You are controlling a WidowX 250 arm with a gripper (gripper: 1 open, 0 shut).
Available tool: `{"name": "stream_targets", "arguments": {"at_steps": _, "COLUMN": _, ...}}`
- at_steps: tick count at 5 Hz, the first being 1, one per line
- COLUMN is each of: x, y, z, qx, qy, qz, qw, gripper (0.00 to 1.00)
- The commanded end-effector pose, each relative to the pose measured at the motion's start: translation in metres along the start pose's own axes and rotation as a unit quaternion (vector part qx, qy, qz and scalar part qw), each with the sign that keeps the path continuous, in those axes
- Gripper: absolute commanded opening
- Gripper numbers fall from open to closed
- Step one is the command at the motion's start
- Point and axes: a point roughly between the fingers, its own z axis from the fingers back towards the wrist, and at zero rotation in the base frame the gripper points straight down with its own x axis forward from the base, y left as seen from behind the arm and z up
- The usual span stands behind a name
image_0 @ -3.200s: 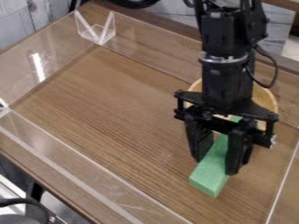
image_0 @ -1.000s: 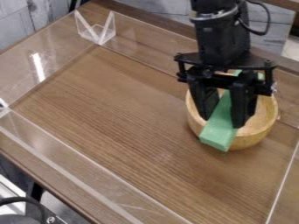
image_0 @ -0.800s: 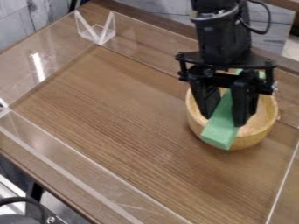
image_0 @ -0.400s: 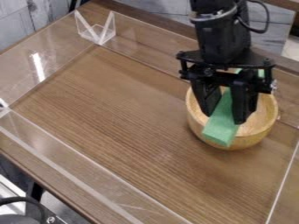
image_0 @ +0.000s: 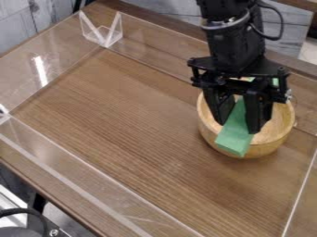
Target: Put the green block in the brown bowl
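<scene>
The green block [image_0: 234, 135] hangs tilted, its lower end low over the front rim of the brown bowl [image_0: 283, 131] in the picture. My gripper [image_0: 242, 117] points steeply down over the bowl and is shut on the green block, one black finger on each side of its upper part. The block's upper end runs on past the fingers and shows in part through the gripper's frame. Part of the bowl's inside is hidden behind the gripper and the block.
The wooden tabletop [image_0: 111, 111] is fenced by low clear plastic walls [image_0: 74, 190]. A clear folded plastic stand [image_0: 99, 28] sits at the back left. The bowl stands close to the right wall.
Since the earliest frame the gripper has lifted the green block off the table and carried it back over the bowl. Over the last second it has barely moved.
</scene>
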Motion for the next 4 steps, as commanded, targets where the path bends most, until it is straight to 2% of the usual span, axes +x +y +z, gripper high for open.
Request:
{"name": "stream_targets", "arguments": {"at_steps": 1, "x": 0.0069, "y": -0.0004, "z": 0.0074, "qx": -0.004, "qy": -0.026, "qz": -0.009, "qw": 0.9996, "gripper": 0.00}}
{"name": "stream_targets", "arguments": {"at_steps": 4, "x": 0.0131, "y": 0.0029, "z": -0.0016, "qx": -0.004, "qy": -0.038, "qz": -0.016, "qw": 0.9992, "gripper": 0.00}}
